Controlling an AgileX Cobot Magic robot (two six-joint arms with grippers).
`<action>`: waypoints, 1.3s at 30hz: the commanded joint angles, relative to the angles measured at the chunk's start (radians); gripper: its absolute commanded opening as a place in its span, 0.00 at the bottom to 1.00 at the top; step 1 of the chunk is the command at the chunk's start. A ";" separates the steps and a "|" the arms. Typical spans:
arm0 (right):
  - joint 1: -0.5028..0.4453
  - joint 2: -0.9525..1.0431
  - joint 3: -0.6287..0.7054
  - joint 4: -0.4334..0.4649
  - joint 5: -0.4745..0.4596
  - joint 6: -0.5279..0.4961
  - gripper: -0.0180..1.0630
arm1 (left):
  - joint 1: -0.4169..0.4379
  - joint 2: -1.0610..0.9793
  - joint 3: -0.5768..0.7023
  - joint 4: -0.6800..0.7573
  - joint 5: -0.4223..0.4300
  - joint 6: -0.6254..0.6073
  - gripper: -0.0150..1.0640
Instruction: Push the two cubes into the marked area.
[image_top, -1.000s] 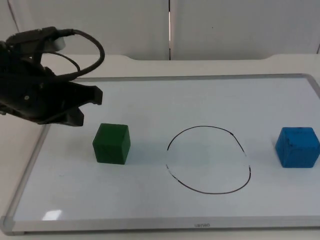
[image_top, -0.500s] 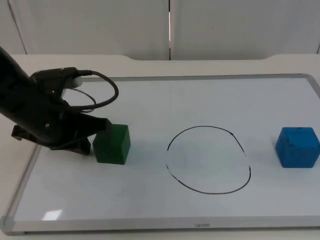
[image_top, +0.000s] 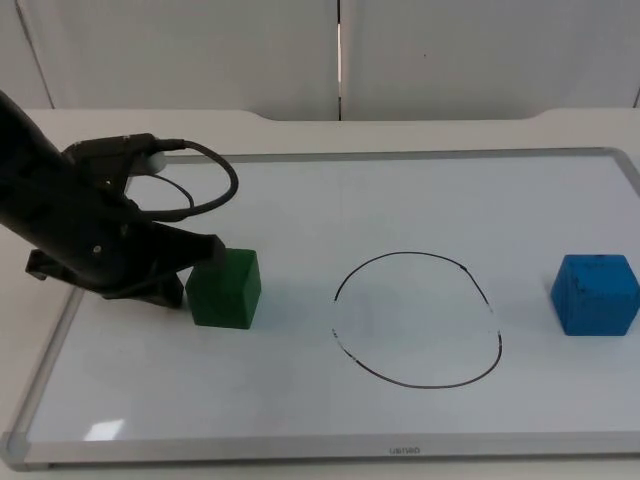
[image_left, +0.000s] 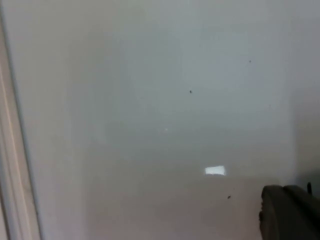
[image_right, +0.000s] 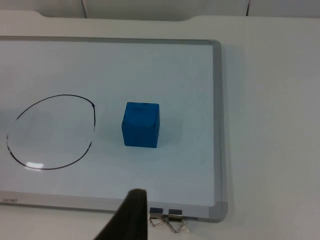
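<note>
Flat on a pale table (image_top: 450, 130): a whiteboard (image_top: 300, 200) with a thin silver frame (image_top: 400, 155) and rounded corners, long side toward the near table edge. Small grey lettering (image_top: 404, 450) on the near frame rail. Soft patch of glare (image_top: 105, 430) at the board's near left corner. Behind the table, a grey partition wall (image_top: 200, 50) split by a dark upright seam (image_top: 339, 60). In the right wrist view, two metal binder clips (image_right: 167, 220) side by side, clamped on the near rail close to the right corner. In the left wrist view, a few dark specks (image_left: 190, 92) on the white surface.
</note>
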 joint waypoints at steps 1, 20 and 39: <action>-0.005 -0.004 0.006 -0.002 -0.005 0.000 0.99 | -0.004 0.024 0.005 -0.018 0.061 0.001 0.01; -0.005 -0.004 0.006 -0.002 -0.005 0.000 0.99 | -0.066 0.024 0.005 -0.067 0.074 0.001 0.01; -0.005 -0.004 0.006 -0.004 -0.005 0.000 0.99 | -0.086 0.024 -0.021 -0.097 0.057 0.036 0.01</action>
